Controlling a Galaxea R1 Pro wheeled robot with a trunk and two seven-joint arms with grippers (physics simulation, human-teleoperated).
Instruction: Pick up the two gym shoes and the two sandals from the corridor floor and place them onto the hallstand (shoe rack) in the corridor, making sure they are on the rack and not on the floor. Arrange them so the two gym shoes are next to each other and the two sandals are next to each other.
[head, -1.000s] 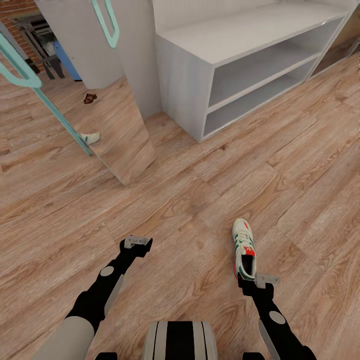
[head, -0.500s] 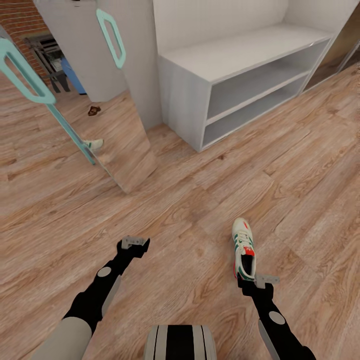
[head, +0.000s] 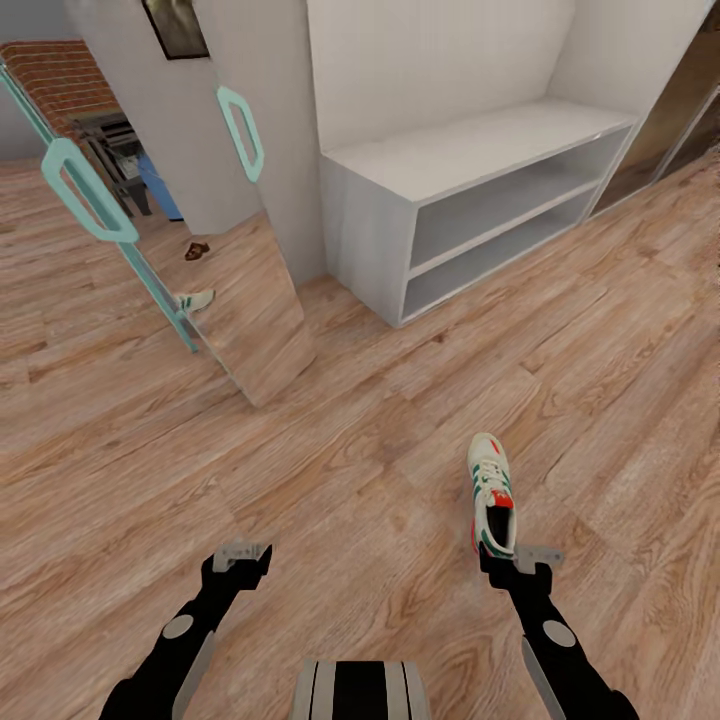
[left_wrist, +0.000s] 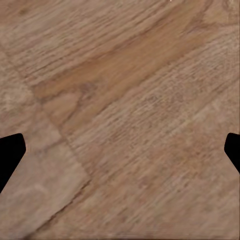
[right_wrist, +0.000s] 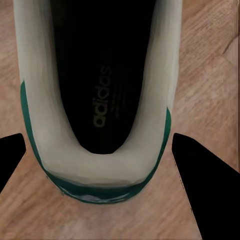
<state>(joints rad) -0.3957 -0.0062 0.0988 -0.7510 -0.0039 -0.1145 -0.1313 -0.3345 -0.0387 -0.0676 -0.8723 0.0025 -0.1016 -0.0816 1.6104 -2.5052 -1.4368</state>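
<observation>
One gym shoe (head: 490, 492), white with green stripes and a red-orange tongue, is held above the corridor floor (head: 340, 430) with its toe toward the hallstand (head: 470, 150). My right gripper (head: 516, 556) is at its heel. In the right wrist view the heel (right_wrist: 100, 170) sits between the two fingers (right_wrist: 200, 185), which touch both its sides, so the gripper is shut on it. My left gripper (head: 243, 553) hovers open over bare planks, holding nothing. A second gym shoe (head: 197, 299) and a brown sandal (head: 197, 250) appear as small reflections in the mirror.
A tall teal-framed mirror panel (head: 250, 330) leans against the wall left of the hallstand. The hallstand's bench top and two open shelves are bare. A dark doorway (head: 690, 110) lies at the far right. Open floor separates me from the rack.
The camera has risen and tilted up, showing more wall. My left gripper has drawn back toward my body. The right gripper and the shoe hold their place in the view.
</observation>
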